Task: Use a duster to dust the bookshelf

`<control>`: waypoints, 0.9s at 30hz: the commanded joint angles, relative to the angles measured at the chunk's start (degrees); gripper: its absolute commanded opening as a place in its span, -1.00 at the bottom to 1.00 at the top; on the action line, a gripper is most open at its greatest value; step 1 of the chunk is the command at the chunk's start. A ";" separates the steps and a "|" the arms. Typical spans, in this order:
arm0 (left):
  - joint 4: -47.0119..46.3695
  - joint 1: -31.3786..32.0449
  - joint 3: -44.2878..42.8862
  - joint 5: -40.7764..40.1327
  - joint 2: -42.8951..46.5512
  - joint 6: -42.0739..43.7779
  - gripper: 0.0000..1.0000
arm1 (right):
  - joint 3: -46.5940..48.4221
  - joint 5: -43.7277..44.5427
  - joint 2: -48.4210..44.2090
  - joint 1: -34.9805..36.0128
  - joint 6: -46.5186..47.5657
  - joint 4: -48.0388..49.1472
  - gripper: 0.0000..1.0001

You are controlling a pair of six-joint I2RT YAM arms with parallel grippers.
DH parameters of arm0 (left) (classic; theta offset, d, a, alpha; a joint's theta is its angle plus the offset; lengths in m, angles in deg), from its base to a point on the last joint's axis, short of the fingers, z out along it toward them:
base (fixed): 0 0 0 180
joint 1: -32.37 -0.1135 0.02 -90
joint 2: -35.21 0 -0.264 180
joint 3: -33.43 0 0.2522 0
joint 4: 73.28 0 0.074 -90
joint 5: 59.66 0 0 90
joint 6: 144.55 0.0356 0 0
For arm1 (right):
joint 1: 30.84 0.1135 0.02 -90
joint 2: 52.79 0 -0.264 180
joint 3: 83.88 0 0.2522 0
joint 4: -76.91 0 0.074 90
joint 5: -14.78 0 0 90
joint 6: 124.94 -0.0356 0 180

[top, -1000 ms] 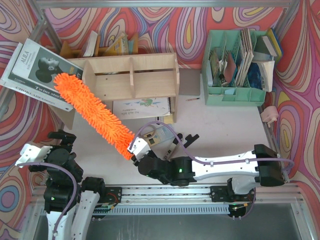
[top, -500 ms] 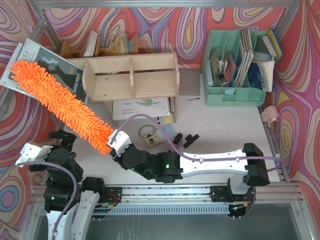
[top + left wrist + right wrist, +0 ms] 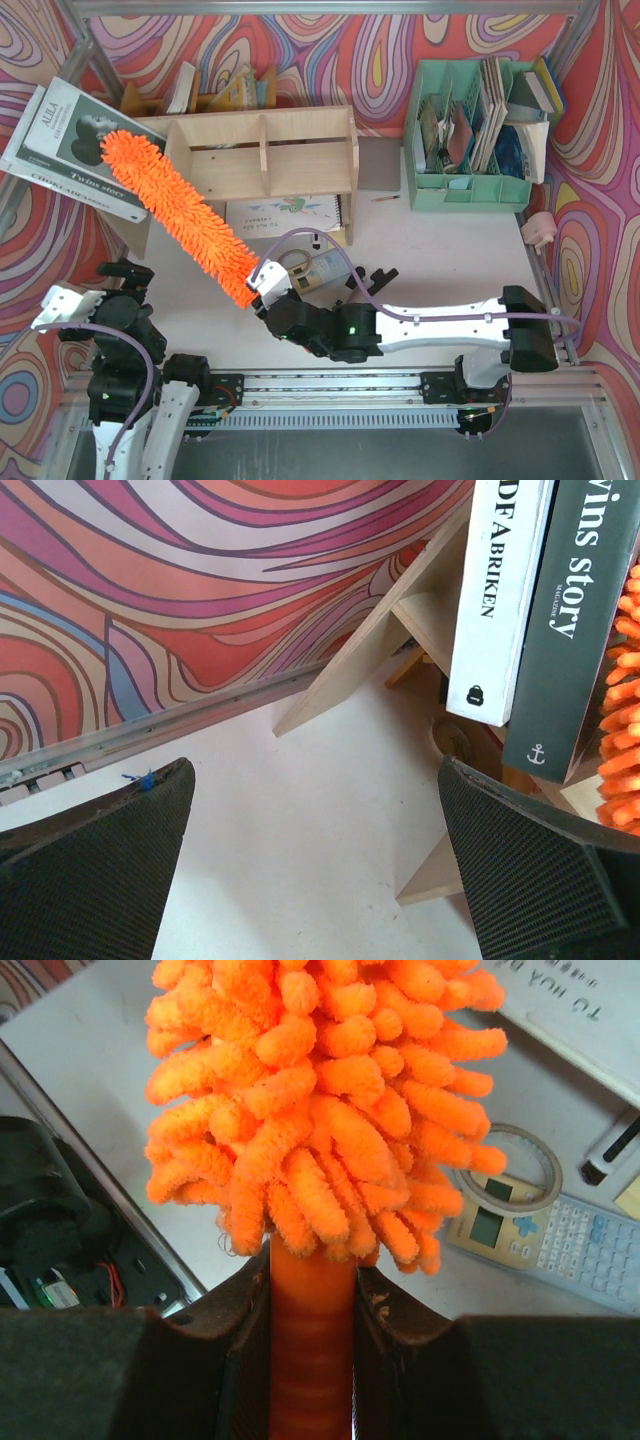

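Observation:
The orange fluffy duster (image 3: 180, 215) slants from my right gripper (image 3: 262, 290) up-left past the left end of the plywood bookshelf (image 3: 300, 165). Its tip rests over the magazines. In the right wrist view the gripper (image 3: 312, 1300) is shut on the duster's orange handle (image 3: 312, 1360), just below the fluffy head (image 3: 320, 1110). My left gripper (image 3: 120, 272) hangs at the near left, apart from the duster. Its jaws are open (image 3: 315, 860) over bare table with nothing between them. The duster's fringe (image 3: 620, 730) shows at the right edge of that view.
Magazines (image 3: 70, 140) lean at the shelf's left, and their spines (image 3: 560, 630) are close ahead of the left gripper beside plywood boards (image 3: 340, 680). A calculator (image 3: 560, 1250) and a tape ring (image 3: 510, 1170) lie by the right gripper. A notebook (image 3: 285, 215) lies under the shelf. A mint-green organiser (image 3: 470, 190) stands back right.
The right gripper swung the duster left over the magazines, then back right. It is now near where it was a second ago, by the shelf's left end. The left arm has not moved.

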 commanded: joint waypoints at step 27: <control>-1.07 0.27 0.13 1.62 -0.14 0.93 0.97 | 37.86 7.91 13.64 -6.95 -1.92 -30.53 -1.00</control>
